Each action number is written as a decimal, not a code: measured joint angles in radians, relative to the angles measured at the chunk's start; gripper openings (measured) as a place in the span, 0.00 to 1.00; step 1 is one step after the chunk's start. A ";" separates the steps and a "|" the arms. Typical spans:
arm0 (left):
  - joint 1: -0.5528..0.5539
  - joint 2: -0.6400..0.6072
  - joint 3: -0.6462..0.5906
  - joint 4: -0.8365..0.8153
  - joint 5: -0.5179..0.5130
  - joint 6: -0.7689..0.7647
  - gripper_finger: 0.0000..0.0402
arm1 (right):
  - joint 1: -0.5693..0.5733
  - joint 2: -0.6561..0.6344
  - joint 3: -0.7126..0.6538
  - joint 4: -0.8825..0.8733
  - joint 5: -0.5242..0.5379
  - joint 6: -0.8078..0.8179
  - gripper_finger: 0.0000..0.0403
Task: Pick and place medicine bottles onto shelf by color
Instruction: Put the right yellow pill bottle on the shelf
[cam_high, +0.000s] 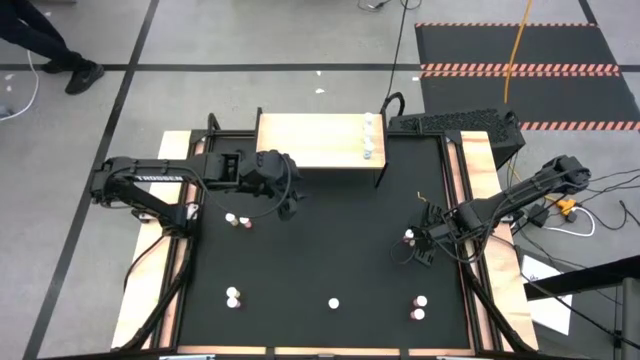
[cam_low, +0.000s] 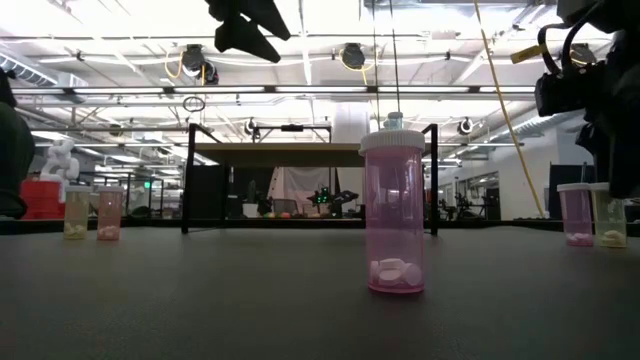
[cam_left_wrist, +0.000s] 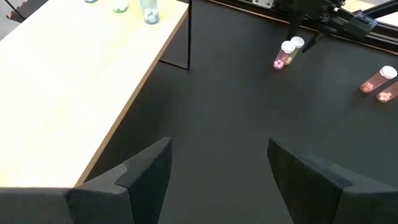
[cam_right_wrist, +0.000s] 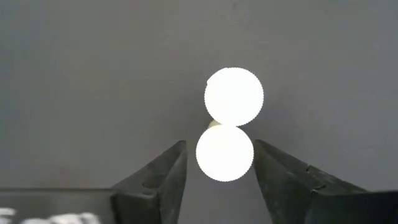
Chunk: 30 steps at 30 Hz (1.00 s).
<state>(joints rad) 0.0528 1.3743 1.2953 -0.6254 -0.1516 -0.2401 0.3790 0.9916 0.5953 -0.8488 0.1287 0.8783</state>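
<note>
From overhead, my right claw (cam_high: 418, 247) sits at the frame's right over a pair of white-capped medicine bottles (cam_high: 409, 236). Its fingers straddle one cap (cam_right_wrist: 224, 153), part open, not yet touching. My left claw (cam_high: 288, 205) hangs open and empty beside the wooden shelf (cam_high: 310, 140), upper centre.

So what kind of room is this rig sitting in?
Most likely a large lab or industrial workshop: the low view shows a high ceiling with exposed trusses and hanging lights, and the high view shows a grey floor marked with black tape lines and striped hazard mats.
</note>
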 joint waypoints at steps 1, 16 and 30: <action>0.000 0.000 0.000 0.000 0.000 0.000 0.66 | 0.000 0.000 0.000 0.002 0.000 0.000 0.41; 0.000 0.000 0.000 0.000 0.000 -0.005 0.66 | 0.000 -0.009 0.000 0.014 -0.004 0.044 0.30; 0.000 0.000 0.000 0.004 0.000 -0.058 0.66 | 0.003 -0.139 0.126 -0.011 -0.059 0.143 0.29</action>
<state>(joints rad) 0.0528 1.3743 1.2953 -0.6216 -0.1516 -0.2981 0.3817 0.8526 0.7217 -0.8601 0.0699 1.0212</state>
